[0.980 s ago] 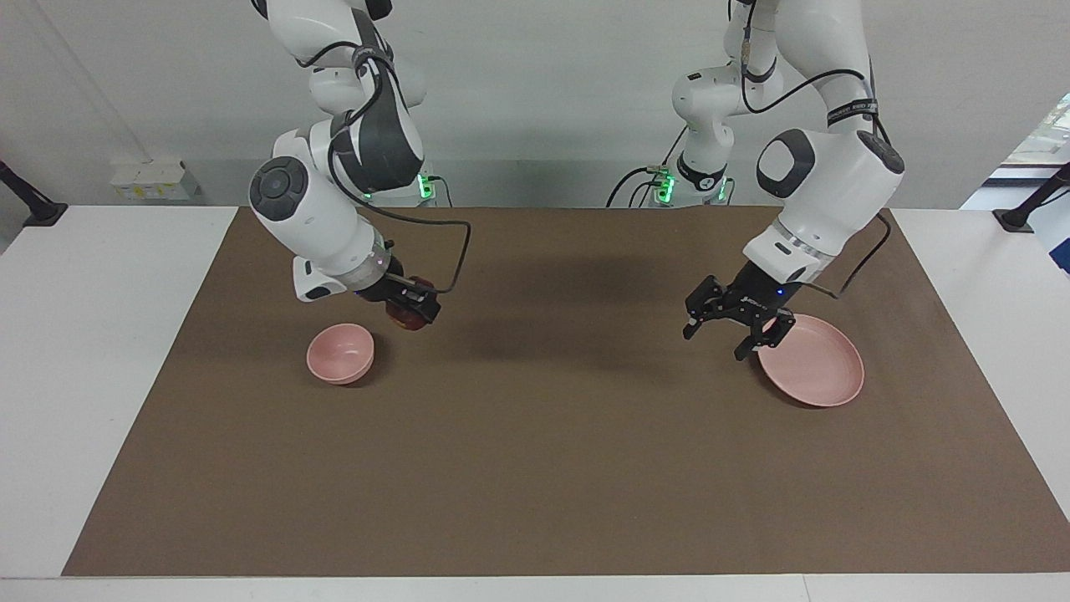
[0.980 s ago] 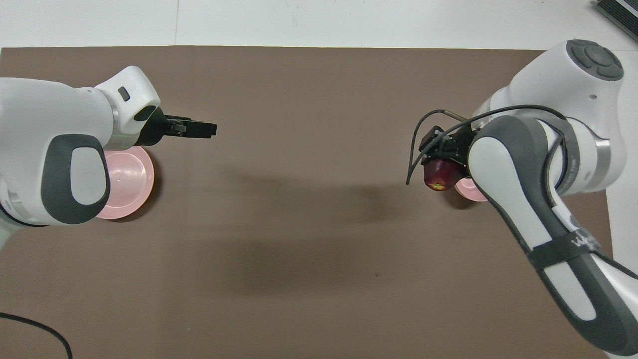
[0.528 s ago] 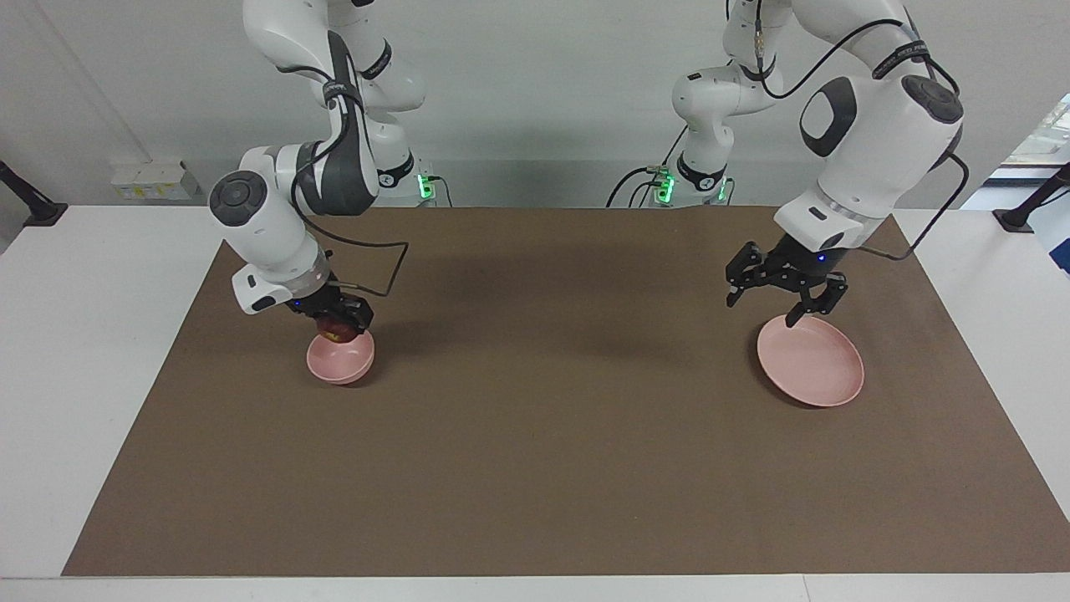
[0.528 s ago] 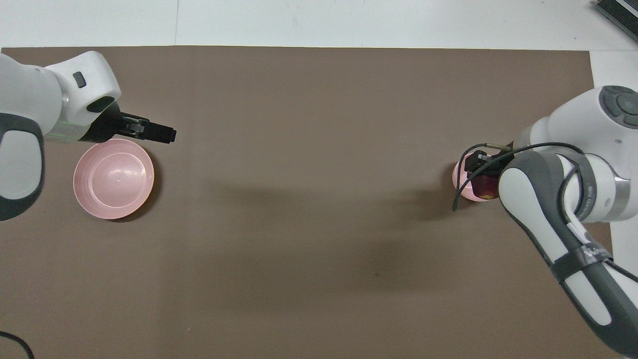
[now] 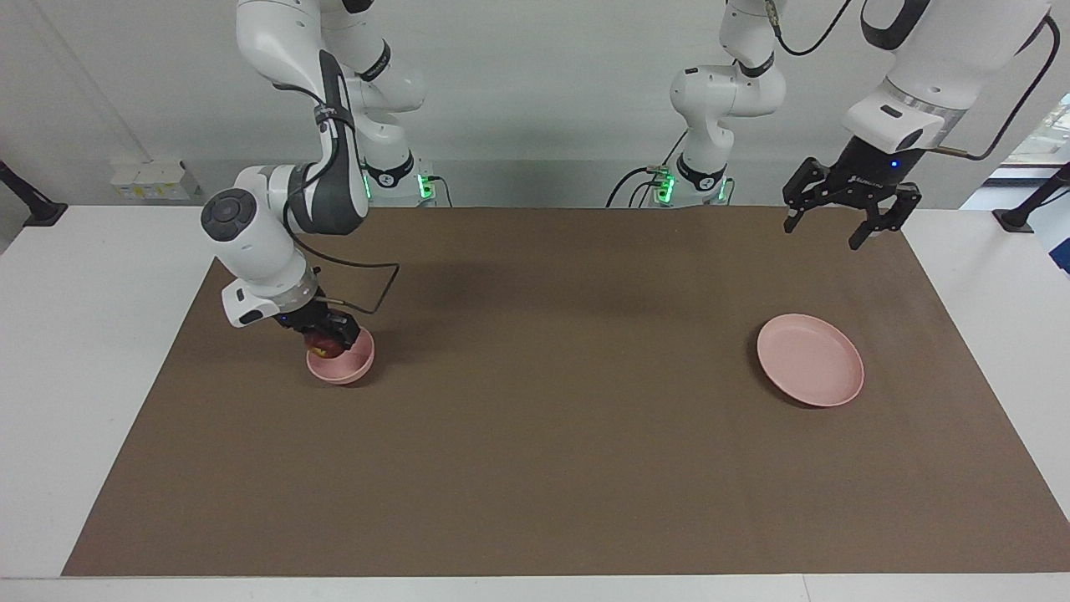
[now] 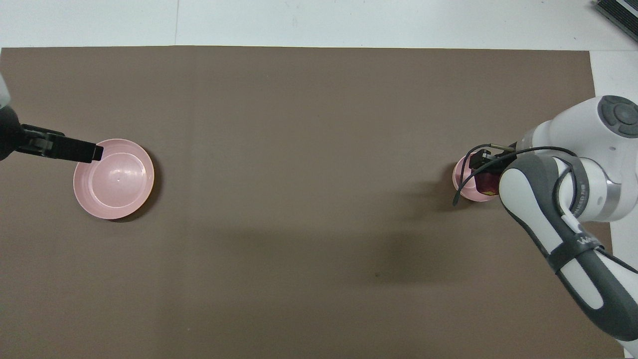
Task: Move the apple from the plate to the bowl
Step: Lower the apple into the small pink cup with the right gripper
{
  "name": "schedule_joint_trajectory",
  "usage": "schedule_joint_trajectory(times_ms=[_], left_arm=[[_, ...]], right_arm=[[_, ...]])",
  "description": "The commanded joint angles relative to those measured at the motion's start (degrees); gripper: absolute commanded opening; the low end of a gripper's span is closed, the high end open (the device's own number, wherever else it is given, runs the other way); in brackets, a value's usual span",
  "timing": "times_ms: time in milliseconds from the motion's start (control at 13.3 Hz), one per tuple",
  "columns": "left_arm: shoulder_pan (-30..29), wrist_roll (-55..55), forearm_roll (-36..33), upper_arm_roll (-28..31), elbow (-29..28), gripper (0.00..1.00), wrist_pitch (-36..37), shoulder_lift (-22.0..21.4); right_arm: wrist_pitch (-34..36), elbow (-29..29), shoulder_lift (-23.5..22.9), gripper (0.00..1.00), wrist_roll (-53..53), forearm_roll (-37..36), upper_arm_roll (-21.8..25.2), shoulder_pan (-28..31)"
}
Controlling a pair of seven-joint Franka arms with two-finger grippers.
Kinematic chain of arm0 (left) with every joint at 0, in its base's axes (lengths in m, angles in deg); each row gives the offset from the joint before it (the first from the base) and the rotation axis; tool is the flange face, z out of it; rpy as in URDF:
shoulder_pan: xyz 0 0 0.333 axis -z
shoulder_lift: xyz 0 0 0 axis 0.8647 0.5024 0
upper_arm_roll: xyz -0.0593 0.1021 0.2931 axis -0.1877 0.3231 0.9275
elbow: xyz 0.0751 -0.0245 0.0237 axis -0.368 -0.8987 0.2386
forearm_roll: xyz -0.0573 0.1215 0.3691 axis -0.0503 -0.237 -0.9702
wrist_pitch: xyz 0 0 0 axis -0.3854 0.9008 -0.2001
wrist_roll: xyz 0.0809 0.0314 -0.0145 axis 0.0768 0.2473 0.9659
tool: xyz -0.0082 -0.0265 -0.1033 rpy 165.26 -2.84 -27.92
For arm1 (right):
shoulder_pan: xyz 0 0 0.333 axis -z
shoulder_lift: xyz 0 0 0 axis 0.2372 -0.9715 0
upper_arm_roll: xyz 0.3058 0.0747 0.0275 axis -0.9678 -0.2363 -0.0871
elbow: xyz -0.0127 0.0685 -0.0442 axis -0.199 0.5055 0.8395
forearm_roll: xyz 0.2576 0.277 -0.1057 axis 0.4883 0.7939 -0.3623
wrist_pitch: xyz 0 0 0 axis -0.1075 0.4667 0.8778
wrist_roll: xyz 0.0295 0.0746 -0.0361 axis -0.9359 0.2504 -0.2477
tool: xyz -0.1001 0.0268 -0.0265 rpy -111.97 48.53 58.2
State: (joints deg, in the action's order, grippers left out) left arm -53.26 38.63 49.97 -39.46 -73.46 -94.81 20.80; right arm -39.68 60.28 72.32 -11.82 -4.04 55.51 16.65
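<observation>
Apple now down in bowl, right fingers clamped around it; left fingers spread, raised.

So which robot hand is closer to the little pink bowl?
The right one. The right gripper is down at the bowl, holding the apple in its mouth. The left gripper is up in the air, open, at the plate's end of the table.

A brown mat covers the white table.
</observation>
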Motion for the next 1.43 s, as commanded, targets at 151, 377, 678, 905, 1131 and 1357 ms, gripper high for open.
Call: schedule_joint_trajectory(times_ms=[151,377,678,905,1131,1357], left_arm=[[3.08,0.5,-3.19,2.42,2.78,1.0,6.14,-0.18],[3.34,0.5,-3.98,3.38,5.51,1.0,8.08,0.0],[8.71,0.68,-8.38,7.69,6.56,1.0,10.1,0.0],[6.69,1.29,-5.76,7.52,6.48,1.0,9.67,0.0],[6.68,2.17,-5.57,7.69,6.56,1.0,10.11,0.0],[6.95,3.14,-5.57,7.17,6.13,1.0,9.84,-1.22]], right_arm=[[-3.95,0.46,-1.98,0.0,0.16,-0.49,-0.89,0.67],[-4.91,0.46,-2.61,0.05,2.1,-0.49,-0.89,0.06],[-5.09,0.46,-3.92,0.32,2.36,-0.49,-0.89,0.05],[-5.18,0.46,-3.92,0.73,2.45,-0.49,-0.89,0.05],[-4.92,0.29,-4.01,1.0,2.53,-0.49,-0.89,0.05],[-4.21,-0.76,-4.1,1.0,2.27,-0.49,-0.89,0.05]])
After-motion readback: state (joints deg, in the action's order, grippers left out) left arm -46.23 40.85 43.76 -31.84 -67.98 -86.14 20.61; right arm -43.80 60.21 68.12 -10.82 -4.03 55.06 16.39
